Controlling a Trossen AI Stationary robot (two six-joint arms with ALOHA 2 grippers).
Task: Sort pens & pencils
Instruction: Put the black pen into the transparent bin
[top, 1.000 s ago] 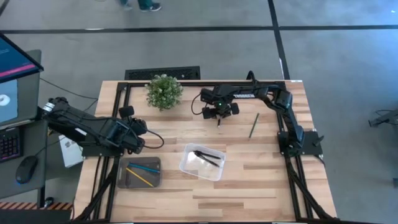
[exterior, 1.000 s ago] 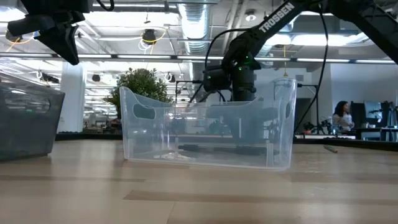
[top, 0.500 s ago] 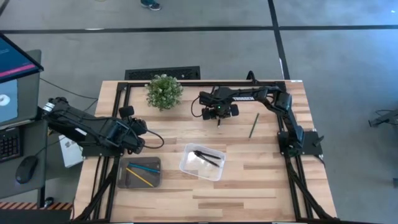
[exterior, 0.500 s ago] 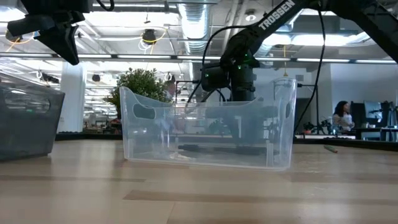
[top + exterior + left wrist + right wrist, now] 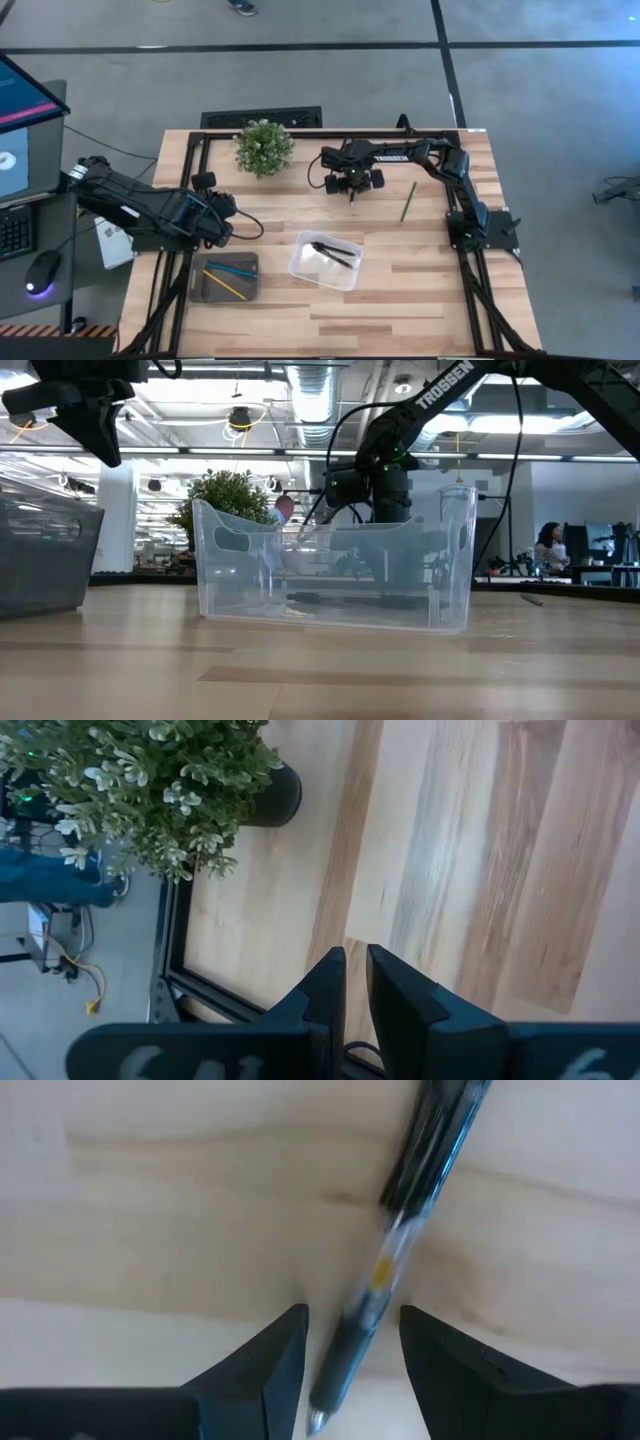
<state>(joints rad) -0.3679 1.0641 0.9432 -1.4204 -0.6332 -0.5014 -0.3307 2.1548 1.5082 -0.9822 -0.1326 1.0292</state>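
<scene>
My right gripper [image 5: 352,184] hangs over the far middle of the table, fingers pointing down and open. A black pen [image 5: 400,1230] with a clear barrel lies flat on the wood between the two fingers [image 5: 265,1365], with a gap on each side; the same pen [image 5: 352,195] shows in the high view. Black pens [image 5: 333,252] lie in a clear bin [image 5: 300,262]. A yellow pencil [image 5: 228,286] and a blue pencil [image 5: 232,269] lie in a dark grey tray [image 5: 196,283]. My left gripper [image 5: 355,985] is shut above the table's left side, holding nothing.
A thin green stick [image 5: 408,201] lies on the table right of my right gripper. A potted plant [image 5: 264,147] stands at the far left. In the low view the clear bin [image 5: 335,575] stands in front of my right arm. Bare wood lies near and right.
My right gripper has edged slightly toward the table's near side while staying over the black pen. The pen, the bin and the tray lie where they were.
</scene>
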